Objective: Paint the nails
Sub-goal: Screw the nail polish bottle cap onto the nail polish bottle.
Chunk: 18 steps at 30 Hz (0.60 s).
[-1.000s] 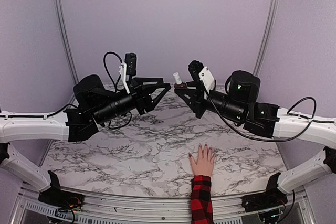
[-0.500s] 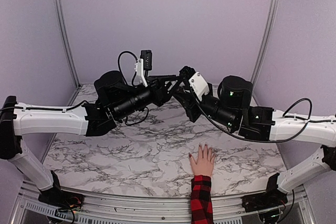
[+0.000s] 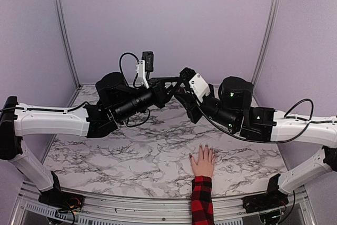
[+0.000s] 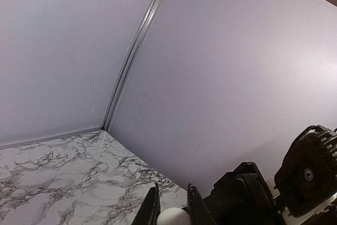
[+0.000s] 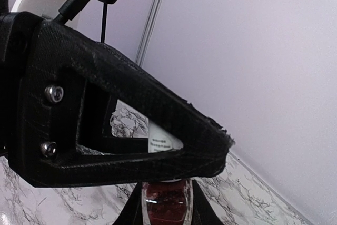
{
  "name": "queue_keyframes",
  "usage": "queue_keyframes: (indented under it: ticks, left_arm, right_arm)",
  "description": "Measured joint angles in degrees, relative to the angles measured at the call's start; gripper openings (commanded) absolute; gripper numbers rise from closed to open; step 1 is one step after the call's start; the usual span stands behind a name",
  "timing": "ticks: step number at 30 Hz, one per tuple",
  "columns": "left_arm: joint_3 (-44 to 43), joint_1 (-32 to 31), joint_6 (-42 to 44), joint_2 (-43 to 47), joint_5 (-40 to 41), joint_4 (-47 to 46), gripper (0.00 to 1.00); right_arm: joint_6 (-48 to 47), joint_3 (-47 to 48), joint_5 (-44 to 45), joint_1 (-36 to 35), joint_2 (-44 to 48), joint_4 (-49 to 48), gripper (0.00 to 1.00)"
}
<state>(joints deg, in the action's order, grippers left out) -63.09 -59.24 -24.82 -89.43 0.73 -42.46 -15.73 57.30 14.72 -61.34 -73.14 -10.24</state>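
Observation:
A pale hand (image 3: 202, 163) in a red-and-black plaid sleeve (image 3: 201, 203) lies flat on the marble table near its front edge. The nails (image 3: 203, 146) are tiny dark tips on its fingers. High above the table's back, my right gripper (image 3: 182, 90) is shut on a small bottle of dark red polish (image 5: 168, 207). My left gripper (image 3: 176, 83) meets it from the left and is shut on the bottle's white cap (image 4: 172, 217). In the right wrist view a black left finger (image 5: 131, 130) crosses in front of the cap (image 5: 160, 140). Both grippers are well above and behind the hand.
The marble tabletop (image 3: 131, 151) spreads under both arms, with lilac walls behind and at the sides. Metal corner posts (image 3: 63, 30) stand at back left and back right. The arm bases sit at the near corners.
My left arm has swung right to the bottle and its jaws have closed on the white cap. The right arm turned slightly with the bottle. The hand stayed still.

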Motion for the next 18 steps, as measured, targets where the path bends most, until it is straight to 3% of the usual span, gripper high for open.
queue_keyframes:
  ticks: [18]
  left_arm:
    - [0.7, 1.9, 8.5, 1.5, -17.8, -2.6, 0.00]
  right_arm:
    - [6.9, 0.0, -32.2, 8.7, 3.3, 2.3, 0.00]
